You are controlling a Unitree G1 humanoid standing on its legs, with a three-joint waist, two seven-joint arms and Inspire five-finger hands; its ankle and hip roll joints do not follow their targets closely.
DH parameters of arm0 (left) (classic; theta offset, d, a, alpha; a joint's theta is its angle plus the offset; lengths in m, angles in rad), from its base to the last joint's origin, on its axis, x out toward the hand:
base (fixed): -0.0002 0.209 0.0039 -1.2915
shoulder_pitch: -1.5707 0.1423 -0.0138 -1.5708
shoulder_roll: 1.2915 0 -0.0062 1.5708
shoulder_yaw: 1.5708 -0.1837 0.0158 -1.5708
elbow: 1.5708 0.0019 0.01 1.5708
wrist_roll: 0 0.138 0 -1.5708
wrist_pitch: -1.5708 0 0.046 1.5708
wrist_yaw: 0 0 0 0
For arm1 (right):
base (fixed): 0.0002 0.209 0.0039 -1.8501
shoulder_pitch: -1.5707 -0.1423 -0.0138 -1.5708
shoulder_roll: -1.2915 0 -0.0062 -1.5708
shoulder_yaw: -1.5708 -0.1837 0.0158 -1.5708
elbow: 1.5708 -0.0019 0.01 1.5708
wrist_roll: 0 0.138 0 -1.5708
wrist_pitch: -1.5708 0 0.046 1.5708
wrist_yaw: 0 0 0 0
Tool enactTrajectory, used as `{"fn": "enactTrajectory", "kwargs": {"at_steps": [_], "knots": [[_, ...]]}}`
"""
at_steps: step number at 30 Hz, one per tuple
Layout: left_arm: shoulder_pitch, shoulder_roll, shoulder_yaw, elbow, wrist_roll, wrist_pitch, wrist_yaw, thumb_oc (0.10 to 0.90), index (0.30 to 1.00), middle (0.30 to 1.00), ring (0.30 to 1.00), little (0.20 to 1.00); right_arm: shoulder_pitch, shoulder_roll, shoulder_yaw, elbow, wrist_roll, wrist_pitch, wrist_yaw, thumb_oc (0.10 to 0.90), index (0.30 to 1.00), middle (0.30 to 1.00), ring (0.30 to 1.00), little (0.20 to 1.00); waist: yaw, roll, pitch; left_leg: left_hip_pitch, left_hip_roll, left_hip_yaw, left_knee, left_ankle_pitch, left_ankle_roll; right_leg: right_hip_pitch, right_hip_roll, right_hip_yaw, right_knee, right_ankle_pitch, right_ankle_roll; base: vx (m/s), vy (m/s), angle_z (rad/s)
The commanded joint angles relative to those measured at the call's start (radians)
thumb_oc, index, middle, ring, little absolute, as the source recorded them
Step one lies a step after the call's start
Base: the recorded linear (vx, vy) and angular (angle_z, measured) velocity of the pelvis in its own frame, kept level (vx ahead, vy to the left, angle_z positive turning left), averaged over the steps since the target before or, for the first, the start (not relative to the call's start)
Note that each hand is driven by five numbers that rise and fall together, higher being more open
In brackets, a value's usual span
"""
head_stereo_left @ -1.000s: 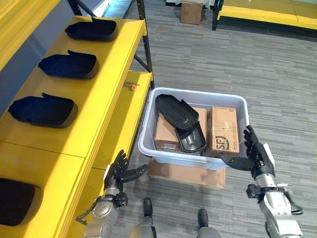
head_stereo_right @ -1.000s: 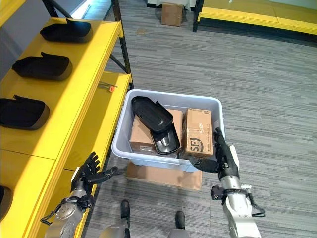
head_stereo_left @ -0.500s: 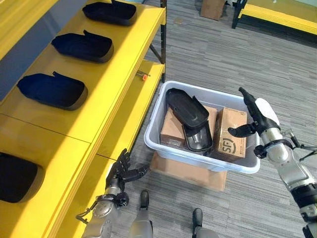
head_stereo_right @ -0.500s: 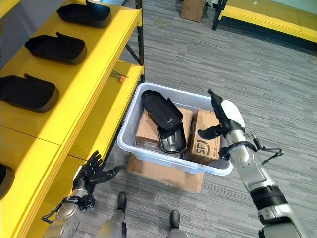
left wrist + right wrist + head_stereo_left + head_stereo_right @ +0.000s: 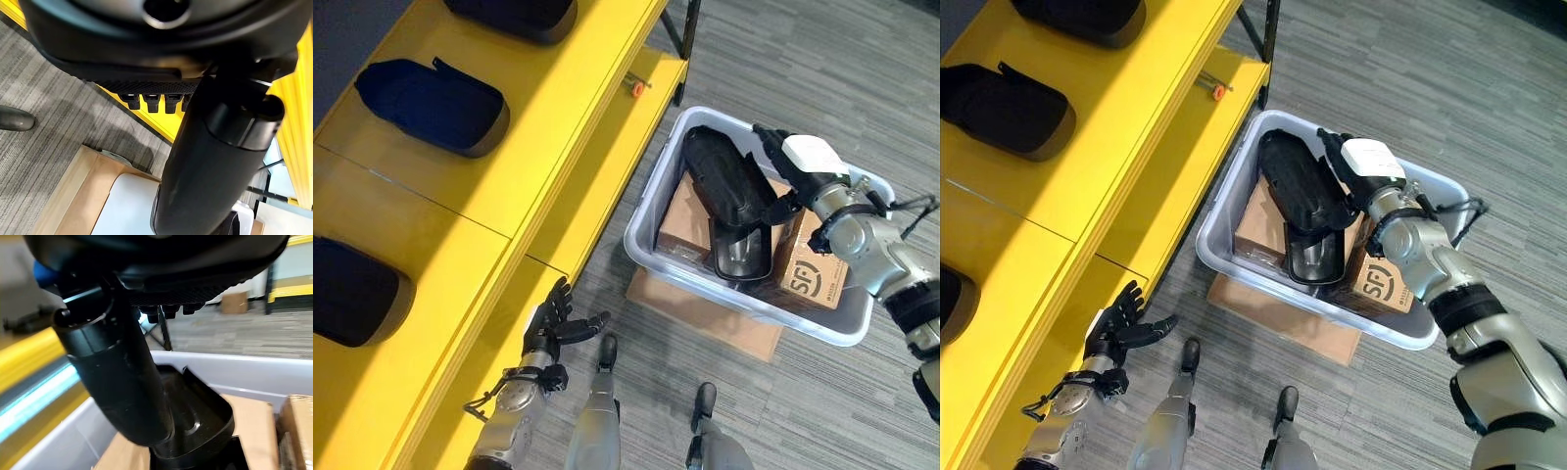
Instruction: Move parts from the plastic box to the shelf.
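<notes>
Left eye view: right hand, fingers straight, hovers above the black moulded plastic part inside the grey plastic box; left hand hangs released.

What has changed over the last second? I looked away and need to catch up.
The right robot hand moved from the near rim of the plastic box and reached in over the top black part; its fingers are open, nothing gripped yet. The camera also shifted. The left robot hand hangs open by the shelf, as before; the parts and cardboard boxes have not moved.
</notes>
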Motion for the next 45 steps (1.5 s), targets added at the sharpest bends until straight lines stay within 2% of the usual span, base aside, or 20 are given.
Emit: {"fn": "enactTrajectory", "kwargs": {"at_steps": [1,6,14,31,41,45], "knots": [[-0.015,0.048,0.012,-0.100,-0.032,-0.085,0.004,0.900,1.000,1.000,1.000,1.000,-0.195,-0.051,0.026,0.027,-0.036,-0.006,-0.040,0.900,1.000,1.000,1.000,1.000,0.000,-0.027,-0.030,-0.114,0.074,-0.007,0.211,-0.099,-0.006,-0.017,-0.074,0.017,0.180,-0.075,-0.002,-0.04,-0.003,0.04],[-0.032,0.060,0.012,-0.113,-0.042,-0.092,0.019,0.900,1.000,1.000,1.000,1.000,-0.274,-0.033,0.068,0.052,-0.025,0.003,-0.045,0.900,1.000,1.000,1.000,1.000,0.010,-0.020,0.012,-0.160,0.073,-0.017,0.268,-0.120,-0.005,-0.066,-0.064,0.021,0.236,-0.101,-0.011,-0.05,-0.003,0.07],[-0.044,0.061,0.018,-0.102,-0.045,-0.095,0.039,0.900,1.000,1.000,1.000,1.000,-0.293,-0.025,0.081,0.078,0.005,0.012,-0.043,0.900,1.000,1.000,1.000,1.000,0.006,-0.010,0.052,-0.196,0.068,-0.023,0.326,-0.149,-0.001,-0.117,-0.062,0.039,0.312,-0.130,-0.021,-0.02,0.003,0.00],[-0.070,0.063,0.018,-0.081,-0.040,-0.099,0.045,0.900,1.000,1.000,1.000,1.000,-0.194,-0.033,0.063,0.078,-0.015,0.012,-0.007,0.900,1.000,1.000,1.000,1.000,-0.017,-0.001,0.089,-0.215,0.070,-0.024,0.336,-0.149,0.001,-0.161,-0.053,0.049,0.344,-0.147,-0.033,0.00,0.000,0.00],[-0.081,0.070,0.009,-0.083,-0.038,-0.102,0.047,0.900,1.000,1.000,1.000,1.000,-0.230,-0.048,0.094,0.143,-0.026,0.017,-0.018,0.900,1.000,1.000,1.000,1.000,-0.016,0.002,0.101,-0.228,0.068,-0.026,0.332,-0.146,0.001,-0.174,-0.050,0.049,0.343,-0.145,-0.033,0.00,0.000,0.00],[-0.085,0.078,0.008,-0.089,-0.035,-0.104,0.047,0.900,1.000,1.000,1.000,1.000,-0.253,-0.079,0.121,0.173,-0.060,0.024,-0.030,0.900,1.000,1.000,1.000,1.000,-0.015,0.006,0.105,-0.241,0.063,-0.028,0.327,-0.142,0.001,-0.180,-0.051,0.047,0.336,-0.142,-0.032,0.00,0.000,0.00]]}}
